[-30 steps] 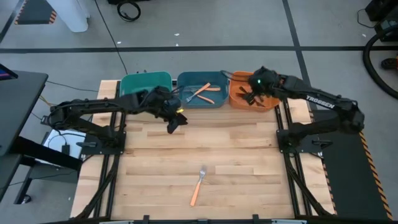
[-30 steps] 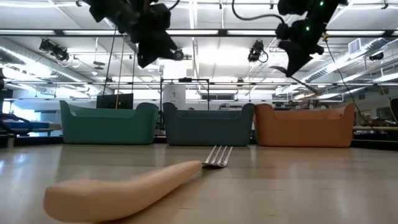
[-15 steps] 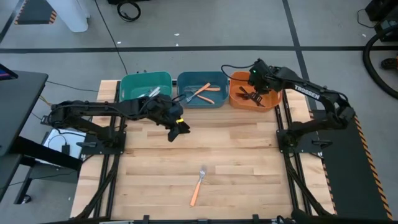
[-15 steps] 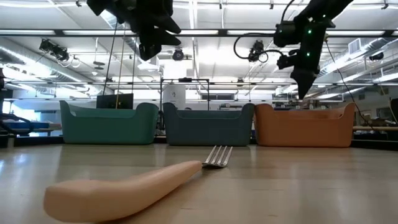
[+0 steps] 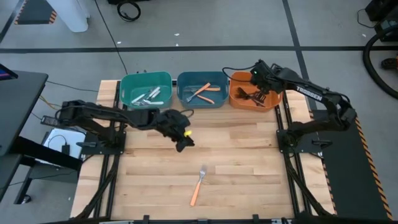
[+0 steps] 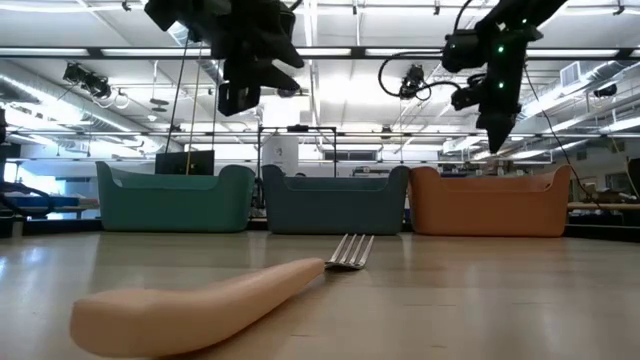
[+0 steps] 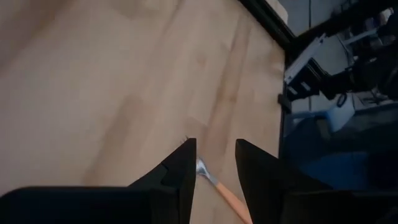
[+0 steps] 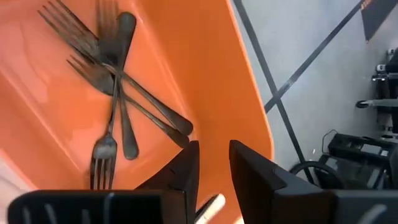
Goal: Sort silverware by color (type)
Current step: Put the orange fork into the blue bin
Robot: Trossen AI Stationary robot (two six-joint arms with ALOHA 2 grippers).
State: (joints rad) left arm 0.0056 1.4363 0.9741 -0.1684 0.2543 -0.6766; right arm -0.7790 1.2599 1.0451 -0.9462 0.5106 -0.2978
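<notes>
One fork with silver tines and an orange handle (image 5: 198,185) lies flat on the wooden table toward the near edge; it fills the low view's foreground (image 6: 200,305). My left gripper (image 5: 184,142) hangs open above the table, a little to the far left of that fork, which shows between its fingers in the left wrist view (image 7: 217,182). My right gripper (image 5: 261,94) is open, pointing down over the orange bin (image 5: 233,99), above the black forks (image 8: 115,81) lying on its floor. Neither gripper touches anything.
Three bins stand in a row at the far edge: teal (image 5: 124,87) with silver forks (image 5: 149,95), blue (image 5: 181,93) with orange-handled forks (image 5: 204,91), and the orange bin. Bare wood surrounds the lone fork. Arm bases flank the table's left and right sides.
My left gripper has travelled from beside the teal bin toward the near edge and to the right, closing on the lone fork. My right gripper has stayed over the orange bin and tipped to point more steeply down, still slanting.
</notes>
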